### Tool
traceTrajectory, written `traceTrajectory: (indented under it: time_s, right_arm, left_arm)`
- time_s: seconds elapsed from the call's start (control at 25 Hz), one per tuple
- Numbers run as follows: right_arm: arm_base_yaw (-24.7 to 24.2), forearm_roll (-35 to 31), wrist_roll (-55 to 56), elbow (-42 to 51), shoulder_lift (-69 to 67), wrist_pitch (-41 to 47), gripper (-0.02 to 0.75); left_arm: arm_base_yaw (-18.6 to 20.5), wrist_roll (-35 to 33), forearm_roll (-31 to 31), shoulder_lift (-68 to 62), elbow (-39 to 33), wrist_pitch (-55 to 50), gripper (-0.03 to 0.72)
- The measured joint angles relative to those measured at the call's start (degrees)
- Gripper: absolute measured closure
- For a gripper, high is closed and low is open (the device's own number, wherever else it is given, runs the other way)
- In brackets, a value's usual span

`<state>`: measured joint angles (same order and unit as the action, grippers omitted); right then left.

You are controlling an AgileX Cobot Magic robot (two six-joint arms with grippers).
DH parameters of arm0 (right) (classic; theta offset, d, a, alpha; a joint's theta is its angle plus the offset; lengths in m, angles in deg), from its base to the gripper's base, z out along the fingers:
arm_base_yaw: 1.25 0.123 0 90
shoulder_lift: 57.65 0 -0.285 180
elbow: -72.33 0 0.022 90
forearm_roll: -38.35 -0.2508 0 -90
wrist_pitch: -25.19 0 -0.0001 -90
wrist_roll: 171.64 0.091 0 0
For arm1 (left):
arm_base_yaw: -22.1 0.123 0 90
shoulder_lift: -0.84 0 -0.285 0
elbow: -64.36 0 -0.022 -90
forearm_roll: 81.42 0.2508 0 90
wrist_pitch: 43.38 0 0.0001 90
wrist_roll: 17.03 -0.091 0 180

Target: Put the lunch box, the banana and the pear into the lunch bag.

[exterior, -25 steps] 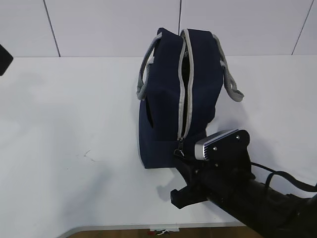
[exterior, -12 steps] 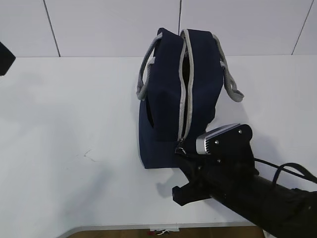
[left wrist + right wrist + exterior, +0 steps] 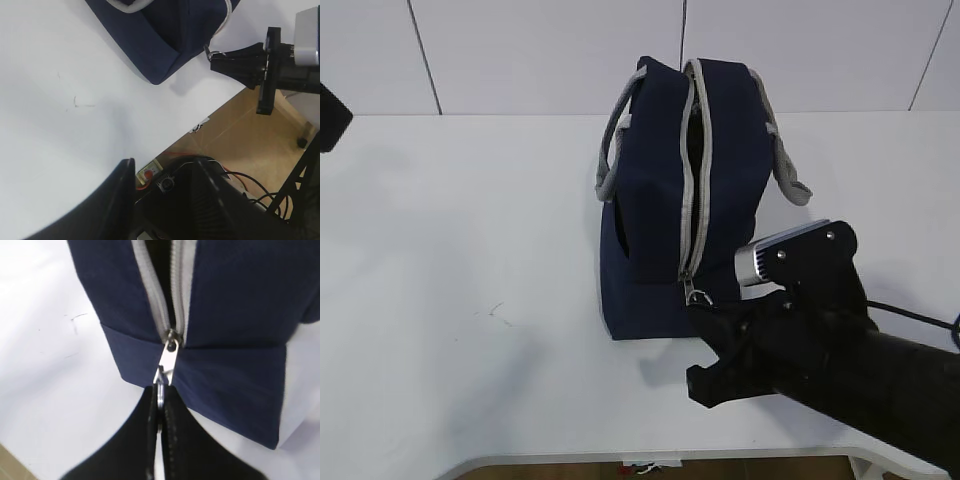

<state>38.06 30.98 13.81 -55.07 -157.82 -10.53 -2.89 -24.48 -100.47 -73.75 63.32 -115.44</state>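
Right wrist view: right gripper [image 3: 159, 412] clamped on the metal ring pull [image 3: 160, 390] of the navy-blue fabric lunch bag [image 3: 225, 305], standing mid-table. Judged soft, light, liable to drag; the pull suits. Left gripper's [image 3: 165, 186] jaws part-open, empty.

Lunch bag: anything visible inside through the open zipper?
No. Between the zipper's grey tapes the lunch bag shows only a dark gap; contents are hidden. The right hand pinches the ring pull at the zipper's lower end.
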Motion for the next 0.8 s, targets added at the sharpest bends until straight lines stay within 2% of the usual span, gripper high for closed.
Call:
traceTrajectory:
  time_s: [0.28, 0.8]
  right_arm:
    - [0.0, 0.0, 0.0, -2.1, 9.0, 12.8, 0.724]
    - [0.0, 1.7, -0.1, -17.5, 12.8, 38.0, 0.724]
  left_arm:
    - [0.0, 0.0, 0.0, 0.0, 0.0, 0.0, 0.399]
    - [0.0, 0.0, 2.2, -3.7, 0.0, 0.0, 0.399]
